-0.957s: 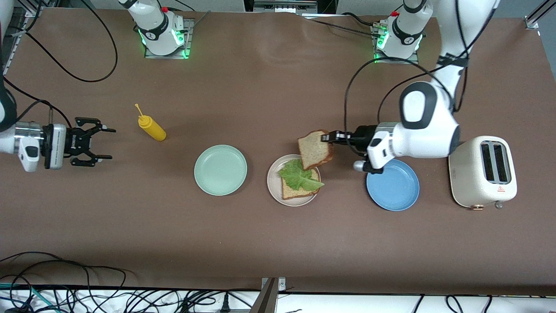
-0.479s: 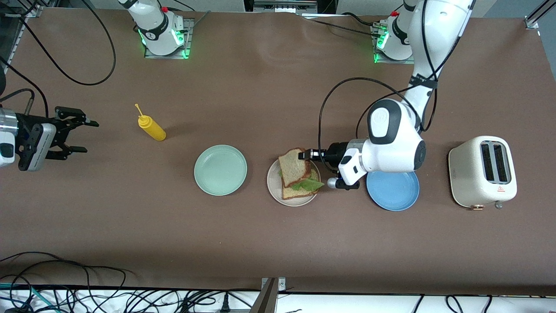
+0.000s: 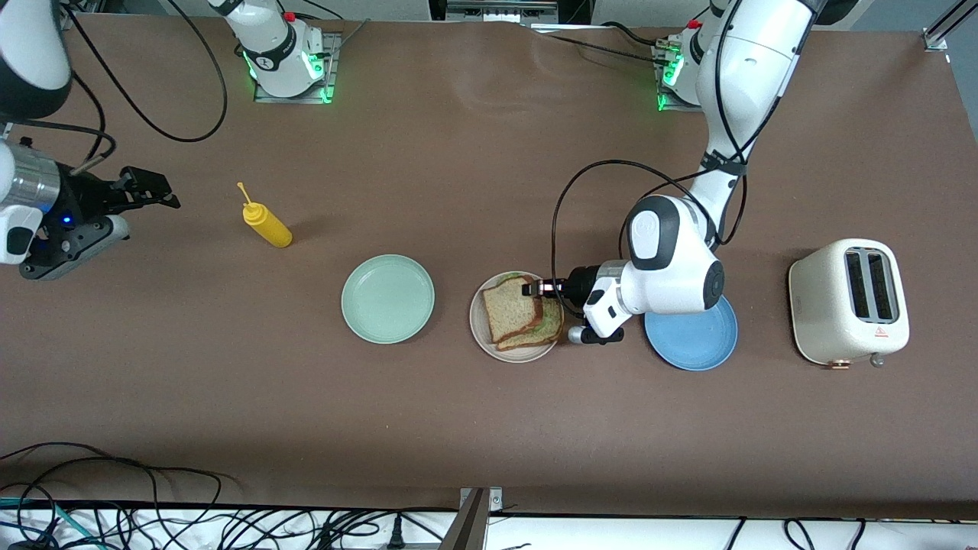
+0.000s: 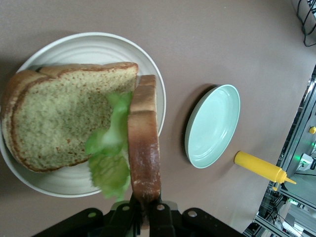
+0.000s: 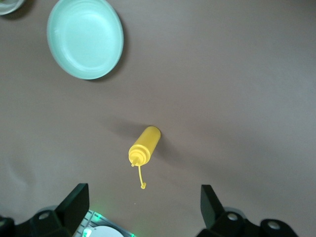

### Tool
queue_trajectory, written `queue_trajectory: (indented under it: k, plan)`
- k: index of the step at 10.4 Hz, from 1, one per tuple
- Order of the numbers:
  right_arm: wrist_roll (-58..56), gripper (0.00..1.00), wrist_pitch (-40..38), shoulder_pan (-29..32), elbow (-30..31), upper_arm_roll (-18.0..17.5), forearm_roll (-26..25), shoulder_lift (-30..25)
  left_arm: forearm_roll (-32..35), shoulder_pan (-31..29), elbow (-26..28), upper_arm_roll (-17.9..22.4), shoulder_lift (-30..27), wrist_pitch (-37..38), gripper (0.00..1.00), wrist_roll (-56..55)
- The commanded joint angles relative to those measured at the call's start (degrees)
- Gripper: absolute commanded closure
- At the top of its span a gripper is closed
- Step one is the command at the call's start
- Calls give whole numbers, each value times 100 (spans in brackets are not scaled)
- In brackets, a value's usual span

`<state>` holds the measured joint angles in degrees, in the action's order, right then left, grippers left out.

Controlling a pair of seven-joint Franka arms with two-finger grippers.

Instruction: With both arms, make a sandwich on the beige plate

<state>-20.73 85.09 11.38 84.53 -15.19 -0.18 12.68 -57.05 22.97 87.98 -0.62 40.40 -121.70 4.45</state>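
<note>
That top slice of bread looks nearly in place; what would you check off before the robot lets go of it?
1. Left gripper shut on the top slice: ok.
2. Top slice over the beige plate, above the lettuce and bottom slice: ok.
3. Top slice lying flat on the stack: not ok; the left wrist view shows it tilted on edge.
4. Lettuce inside the plate's rim: cannot tell.
5. Right gripper open and moving over the table near the mustard bottle, away from the plate: ok.

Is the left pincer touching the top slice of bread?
Touching. In the left wrist view the left pincer is shut on the crust edge of the top slice, held over the lettuce on the beige plate.
</note>
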Motion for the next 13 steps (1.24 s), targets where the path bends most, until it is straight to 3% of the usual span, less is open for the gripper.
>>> queue_trajectory:
  k: [1, 3, 4, 5, 8, 10, 11, 13]
  plan:
    - [1478, 0, -98, -206, 106, -2, -254, -107, -175, -55, -141, 79, 117, -3, 72, 30]
    - [2193, 0, 252, -329, 570, -1, -507, -247, -132, -196, 26, 88, 117, 41, 49, 30]
    - [2405, 0, 541, -339, 851, -1, -518, -387, -105, -249, 70, 97, 108, 59, 19, 30]
    - [2416, 0, 648, -356, 889, -1, -509, -424, -96, -267, 175, 97, 99, 59, 0, 30]
    - [2451, 0, 895, -716, 863, 542, -378, -398, -96, -416, 290, 123, -23, 251, 0, -14]
    - [3559, 0, 887, -725, 872, 535, -316, -441, -70, -696, 282, 132, -399, 358, 0, -6]
    - [3907, 0, 896, -725, 898, 509, -316, -485, 313, -915, 342, 132, -663, 384, 0, 3]
    - [3814, 0, 922, -725, 907, 465, -264, -512, 2268, -1154, 588, 123, -1443, 393, 0, -23]
